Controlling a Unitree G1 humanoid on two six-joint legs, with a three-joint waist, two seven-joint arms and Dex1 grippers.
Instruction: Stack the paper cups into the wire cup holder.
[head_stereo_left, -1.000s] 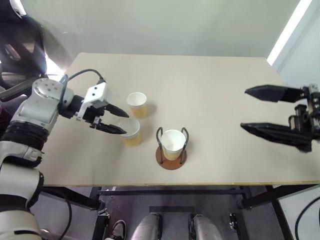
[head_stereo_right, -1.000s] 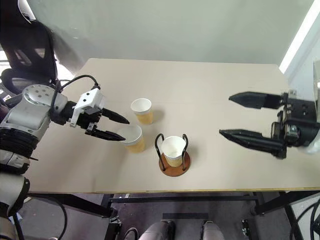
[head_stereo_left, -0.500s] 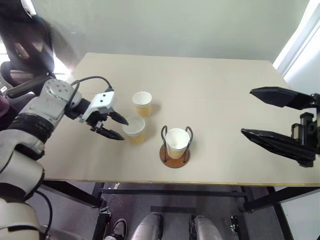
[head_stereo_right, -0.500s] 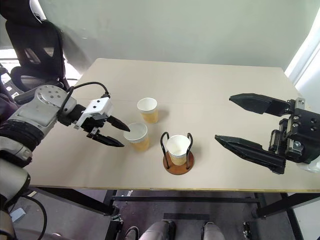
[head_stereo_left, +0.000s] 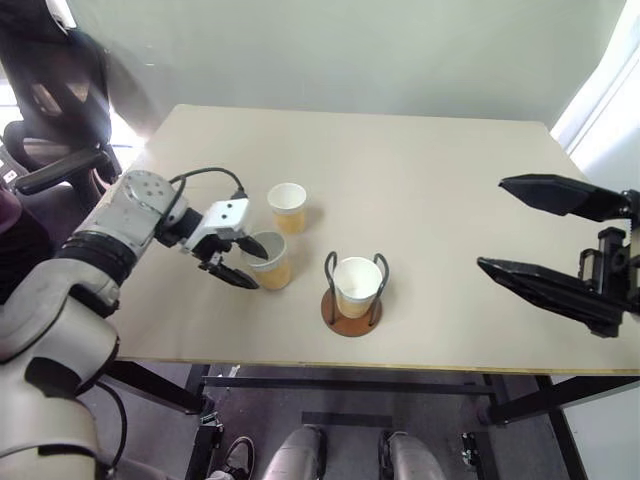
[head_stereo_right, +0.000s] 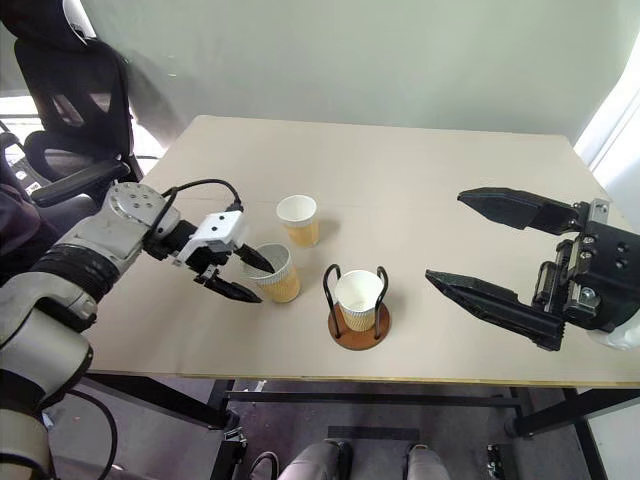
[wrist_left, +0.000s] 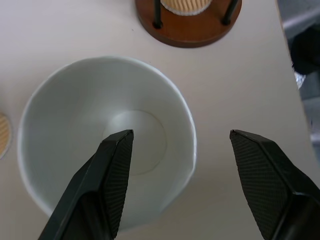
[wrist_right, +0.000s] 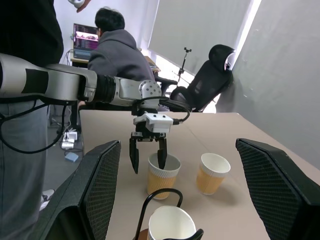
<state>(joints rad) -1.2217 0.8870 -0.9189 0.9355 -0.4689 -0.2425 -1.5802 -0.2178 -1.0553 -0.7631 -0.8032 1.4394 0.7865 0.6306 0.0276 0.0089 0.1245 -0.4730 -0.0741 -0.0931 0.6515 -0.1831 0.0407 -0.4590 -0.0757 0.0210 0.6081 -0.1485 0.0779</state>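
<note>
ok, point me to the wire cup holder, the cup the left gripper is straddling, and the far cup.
wire cup holder (head_stereo_right: 372, 328): right eye view, bare base rim.
straddled cup (head_stereo_right: 283, 285): right eye view, outer wall.
far cup (head_stereo_left: 287, 195): left eye view, inside.

left gripper | lowered | one finger now inside near cup

Left claw spread wide, angled downward; right claw spread wide, level.

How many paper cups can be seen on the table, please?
3. One paper cup stands inside the wire cup holder. A second stands left of the holder, at the left gripper. A third stands behind the second. None seems hidden.
</note>
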